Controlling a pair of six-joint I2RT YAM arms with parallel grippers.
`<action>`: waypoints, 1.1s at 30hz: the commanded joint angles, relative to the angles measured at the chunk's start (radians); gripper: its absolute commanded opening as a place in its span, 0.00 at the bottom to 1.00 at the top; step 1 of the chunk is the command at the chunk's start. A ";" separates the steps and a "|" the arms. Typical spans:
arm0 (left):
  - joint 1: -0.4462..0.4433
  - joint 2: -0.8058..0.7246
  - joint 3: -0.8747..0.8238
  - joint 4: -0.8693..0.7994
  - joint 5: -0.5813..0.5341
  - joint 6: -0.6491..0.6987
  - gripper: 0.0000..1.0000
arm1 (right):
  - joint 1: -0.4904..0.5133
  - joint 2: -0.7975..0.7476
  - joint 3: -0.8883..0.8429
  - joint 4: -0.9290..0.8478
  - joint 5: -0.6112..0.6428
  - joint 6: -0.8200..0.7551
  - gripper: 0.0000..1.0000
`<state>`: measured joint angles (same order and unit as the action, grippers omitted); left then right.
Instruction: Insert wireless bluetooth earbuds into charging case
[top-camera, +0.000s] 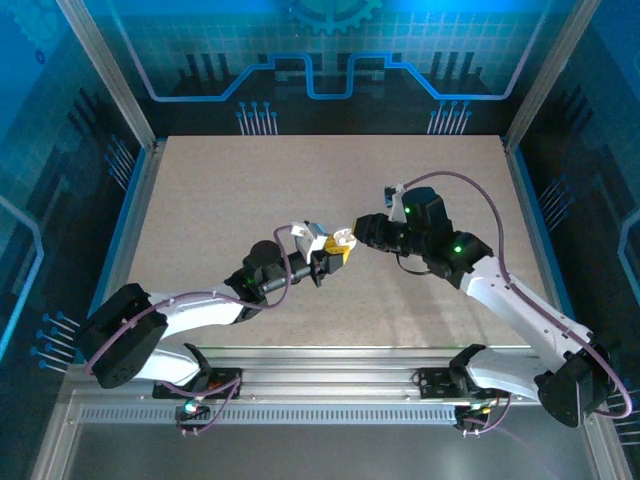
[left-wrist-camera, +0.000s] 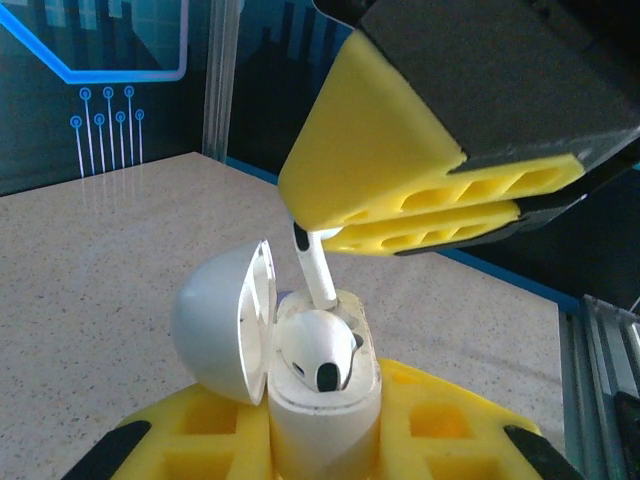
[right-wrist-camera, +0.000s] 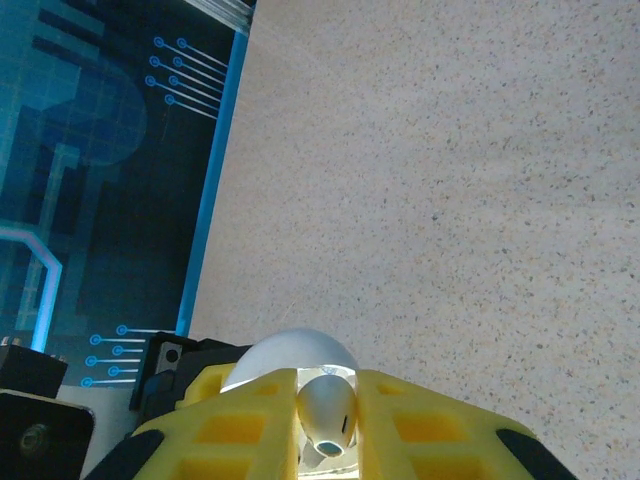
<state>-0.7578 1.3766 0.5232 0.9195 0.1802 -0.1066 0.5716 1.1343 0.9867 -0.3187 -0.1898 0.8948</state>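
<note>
left claw (left-wrist-camera: 325, 455) is clamped on the case (left-wrist-camera: 310, 415), held mouth-up, lid (left-wrist-camera: 215, 320) swung open at 9 o'clock. one bud (left-wrist-camera: 315, 350) is seated inside. at 1 o'clock the right claw (left-wrist-camera: 340, 225) is pinched on the second bud (left-wrist-camera: 312, 265), its stem slanting to the case mouth. the stem should be squared to its socket, then lowered gently, the case held firm.

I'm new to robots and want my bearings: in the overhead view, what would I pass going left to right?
From the left: left arm → left gripper → right gripper → right arm. The charging case and an earbud sit where the grippers meet, too overlapped to place.
</note>
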 joint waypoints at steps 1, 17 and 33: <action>-0.008 0.009 0.032 0.061 -0.003 -0.019 0.17 | 0.018 -0.026 -0.014 0.044 0.032 0.009 0.20; -0.009 0.002 0.035 0.088 -0.012 -0.036 0.17 | 0.037 -0.065 -0.059 0.082 0.026 -0.011 0.20; -0.008 -0.002 0.038 0.094 0.010 -0.034 0.17 | 0.040 -0.059 -0.049 0.039 -0.024 -0.113 0.21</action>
<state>-0.7586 1.3769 0.5285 0.9478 0.1806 -0.1329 0.6010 1.0786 0.9291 -0.2382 -0.1726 0.8307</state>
